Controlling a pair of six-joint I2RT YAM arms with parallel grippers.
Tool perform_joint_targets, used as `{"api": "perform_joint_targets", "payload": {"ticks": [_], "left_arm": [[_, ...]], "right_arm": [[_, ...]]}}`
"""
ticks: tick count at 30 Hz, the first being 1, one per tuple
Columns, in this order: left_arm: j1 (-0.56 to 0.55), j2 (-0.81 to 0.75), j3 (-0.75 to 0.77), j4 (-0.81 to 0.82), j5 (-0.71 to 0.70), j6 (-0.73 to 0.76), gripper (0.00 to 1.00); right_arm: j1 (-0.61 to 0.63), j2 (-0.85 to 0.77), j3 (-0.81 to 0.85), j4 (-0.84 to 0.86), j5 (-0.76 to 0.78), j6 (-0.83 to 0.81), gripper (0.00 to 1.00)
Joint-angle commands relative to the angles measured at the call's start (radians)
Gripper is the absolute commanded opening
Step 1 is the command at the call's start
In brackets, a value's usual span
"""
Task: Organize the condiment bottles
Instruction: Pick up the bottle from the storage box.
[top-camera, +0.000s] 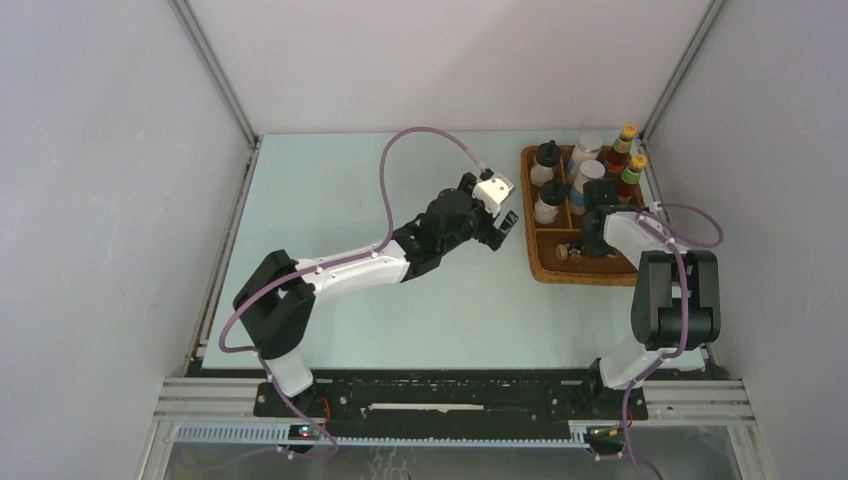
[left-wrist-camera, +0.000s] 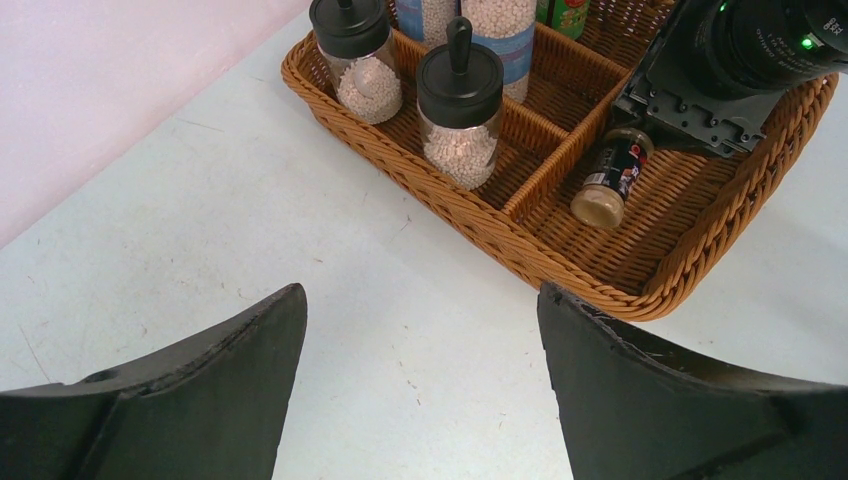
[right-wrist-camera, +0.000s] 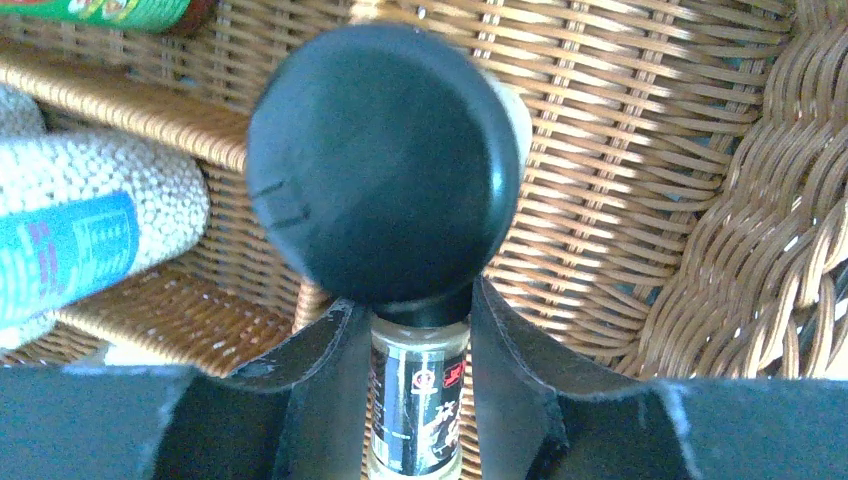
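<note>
The brown wicker tray (top-camera: 541, 262) stands at the right. Two black-lidded white jars (top-camera: 547, 157) (left-wrist-camera: 460, 100) stand in its left compartment. Two silver-lidded blue-label jars (top-camera: 588, 172) and two red sauce bottles (top-camera: 630, 160) with orange caps stand at the back. My right gripper (top-camera: 597, 237) is down in the near compartment, shut on a tiny dark jar (right-wrist-camera: 415, 400) just below its black cap (right-wrist-camera: 385, 160). The other tiny dark jar (left-wrist-camera: 610, 180) lies on its side beside it. My left gripper (top-camera: 505, 225) (left-wrist-camera: 420, 330) is open and empty over the table, left of the tray.
The tray's woven wall (right-wrist-camera: 760, 250) curves close to the right of the held jar. A blue-label jar (right-wrist-camera: 80, 230) is just left, beyond a wicker divider. Grey enclosure walls surround the pale table (top-camera: 350, 200), and the left arm's purple cable arcs over it.
</note>
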Motion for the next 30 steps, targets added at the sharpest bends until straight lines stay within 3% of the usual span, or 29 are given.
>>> {"api": "perform_joint_targets", "payload": {"ticks": [1, 30], "left_arm": [[0.005, -0.062, -0.032, 0.006, 0.003, -0.001, 0.9], [0.004, -0.1, -0.037, -0.054, 0.042, -0.033, 0.89]], "right_arm": [[0.049, -0.053, 0.026, 0.011, 0.053, -0.086, 0.0], [0.194, -0.238, -0.041, 0.125, 0.134, -0.352, 0.0]]}}
